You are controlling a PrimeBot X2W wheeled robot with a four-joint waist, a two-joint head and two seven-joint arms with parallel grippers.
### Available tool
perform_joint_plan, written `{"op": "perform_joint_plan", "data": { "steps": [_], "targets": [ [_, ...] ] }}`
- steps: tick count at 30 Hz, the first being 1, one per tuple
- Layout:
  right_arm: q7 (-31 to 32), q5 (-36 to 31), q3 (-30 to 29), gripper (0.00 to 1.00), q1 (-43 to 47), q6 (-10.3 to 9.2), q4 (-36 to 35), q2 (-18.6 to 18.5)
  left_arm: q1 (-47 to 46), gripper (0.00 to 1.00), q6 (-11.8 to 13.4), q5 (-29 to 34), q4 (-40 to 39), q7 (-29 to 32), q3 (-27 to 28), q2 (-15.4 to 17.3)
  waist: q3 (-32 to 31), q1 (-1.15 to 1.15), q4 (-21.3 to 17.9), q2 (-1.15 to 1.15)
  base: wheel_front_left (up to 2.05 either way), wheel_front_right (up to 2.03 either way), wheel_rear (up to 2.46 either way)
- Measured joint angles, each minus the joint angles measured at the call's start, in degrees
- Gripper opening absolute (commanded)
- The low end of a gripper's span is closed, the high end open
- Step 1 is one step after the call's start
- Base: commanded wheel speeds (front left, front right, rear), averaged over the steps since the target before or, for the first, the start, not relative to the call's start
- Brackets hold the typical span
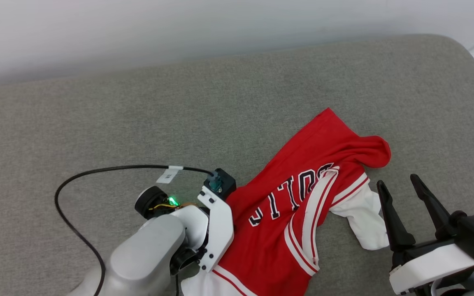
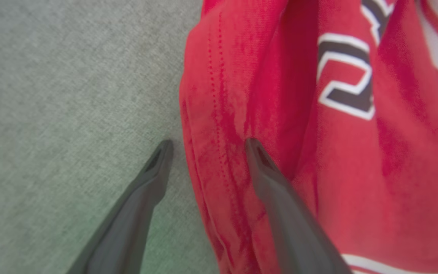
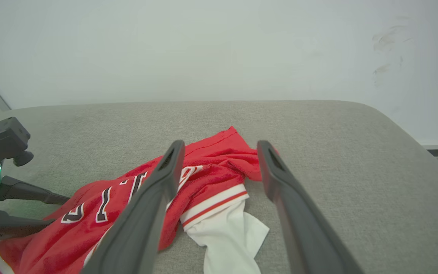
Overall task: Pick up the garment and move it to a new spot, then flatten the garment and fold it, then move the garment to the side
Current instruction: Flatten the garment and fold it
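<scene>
Garment (image 1: 270, 246) is lying crumpled on the right half of the grey fabric-covered surface (image 1: 97, 102), lettering up. A white sleeve (image 1: 364, 218) is sticking out toward the right gripper (image 1: 397, 181), whose fingers are standing spread and empty just beside that sleeve. The left arm's wrist (image 1: 216, 213) is pointing down at the garment's left edge, with its fingers hidden beneath it.

Left wrist view: the left gripper (image 2: 208, 142) is showing fingers spread wide, straddling the stitched red edge (image 2: 213, 95). One tip is over bare grey, the other over red cloth, and they are pinching nothing. Can't tell whether the tips are touching.

Right wrist view: the right gripper's fingers are gaping wide, with the garment ahead and below, apart from them.

Judging this as the pick-up, grip not yet made. The left should be keeping both tips bracketing the seam, then closing squarely on it. Taking the whole doubled edge, not one thin layer, should stop it slipping when lifted.
</scene>
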Motion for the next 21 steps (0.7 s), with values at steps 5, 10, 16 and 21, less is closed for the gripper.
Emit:
{"op": "perform_joint_plan", "data": {
  "steps": [5,10,16,21],
  "targets": [
    [-0.4,0.6,-0.2,1.0,-0.5,-0.01,1.5,0.2,-3.8,0.0,0.3,-4.4,-2.8,7.9,-5.7,2.5,1.3,0.0,-1.2,0.0,0.0,0.0,0.0],
    [-0.4,0.9,-0.6,1.0,-0.8,-0.01,2.3,0.5,-4.6,0.0,-0.2,-5.0,-3.3,6.3,-6.5,4.9,0.6,0.0,-1.7,0.0,0.0,0.0,0.0],
    [-0.1,1.0,-1.0,1.0,-0.6,0.0,2.1,1.0,-11.3,0.0,5.1,0.2,-0.9,-0.6,-3.0,9.8,0.2,-0.01,-2.8,0.0,0.0,0.0,0.0],
    [-0.2,1.4,-1.6,1.0,-0.7,-0.01,1.9,1.4,-16.9,0.0,6.7,2.9,1.3,-2.9,-1.4,12.3,1.8,0.0,-3.8,0.0,0.0,0.0,0.0]
  ]
}}
